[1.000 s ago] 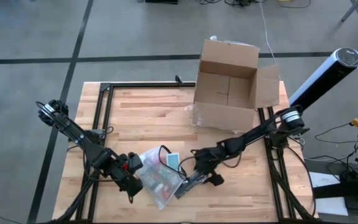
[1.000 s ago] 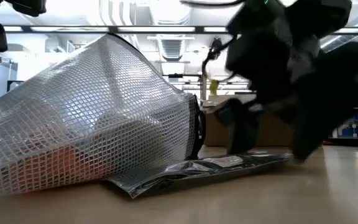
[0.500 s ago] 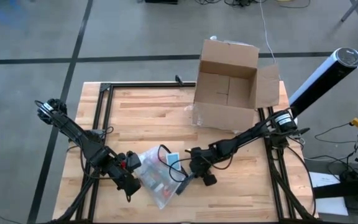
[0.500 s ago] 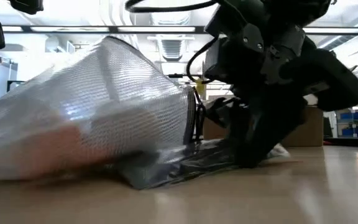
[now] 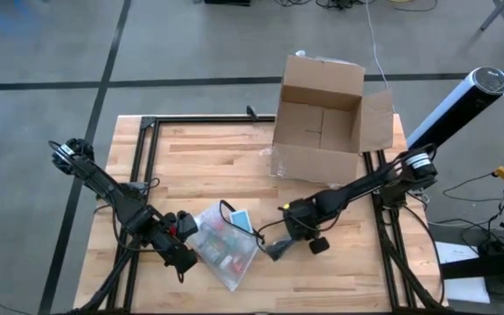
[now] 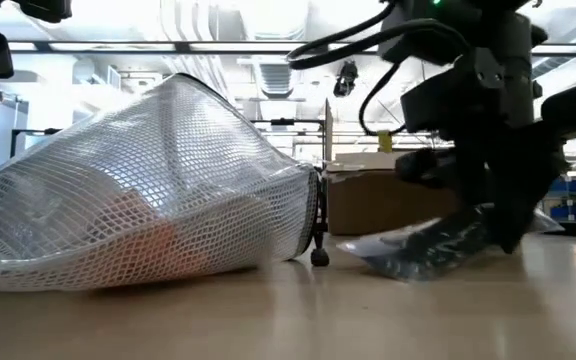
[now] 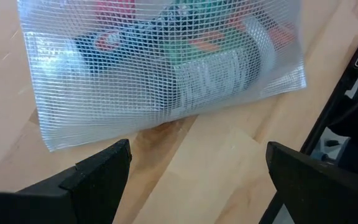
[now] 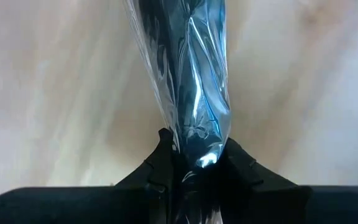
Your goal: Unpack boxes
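Note:
The brown cardboard box stands open on its base at the table's far right. A clear mesh pouch full of coloured items lies flat near the front edge. It also fills the left of the low view. My left gripper stands open just left of the pouch, touching nothing. My right gripper is right of the pouch, shut on a dark silvery foil bag. My right gripper pinches one narrow end of the foil bag between its two fingers, coming steeply from above. The bag slants down from the fingers toward the pouch. Its low end is at the tabletop, its held end is raised.
Black frame rails run along the table's left and right sides. A white and black cylinder slants up beyond the right edge. Bare wood lies between the pouch and the box.
My right gripper has shut on the foil bag, tipped steeper and moved toward the table's right edge. The bag has slid out from under the mesh pouch and its held end is lifted. The pouch has shaken and settled back.

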